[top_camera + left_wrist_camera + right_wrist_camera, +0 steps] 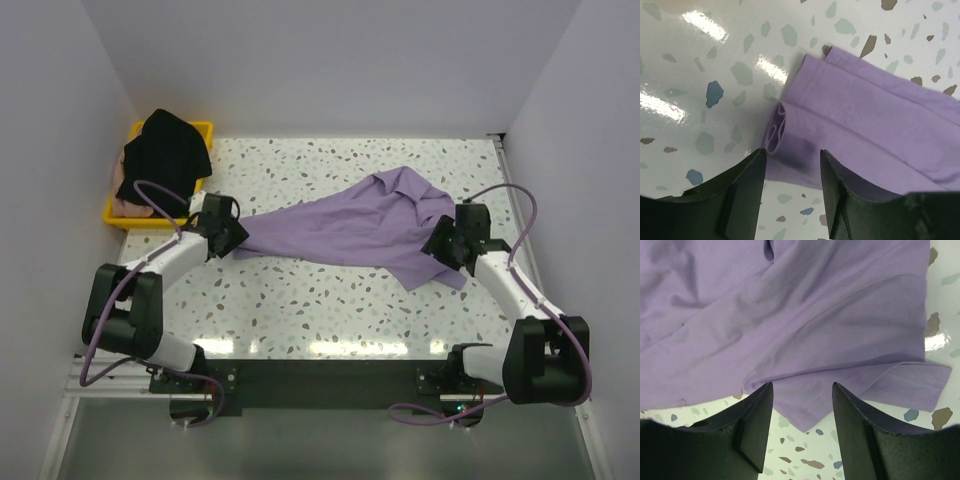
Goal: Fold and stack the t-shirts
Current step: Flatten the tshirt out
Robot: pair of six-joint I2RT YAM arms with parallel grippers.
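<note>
The lavender-purple t-shirt [345,228] lies crumpled and stretched across the middle of the speckled table. My left gripper [233,243] is open at its left end, jaws either side of a rolled hem corner [777,131]. My right gripper [440,246] is open at the shirt's right side, jaws over a pointed cloth corner [807,412]. Neither holds cloth. The black t-shirt [165,152] is heaped in the yellow tray [205,130] at the far left, with the pale pink t-shirt [132,208] showing under it.
White walls close in the table at left, back and right. The tray stands in the far left corner. The arm bases and purple cables sit along the near edge.
</note>
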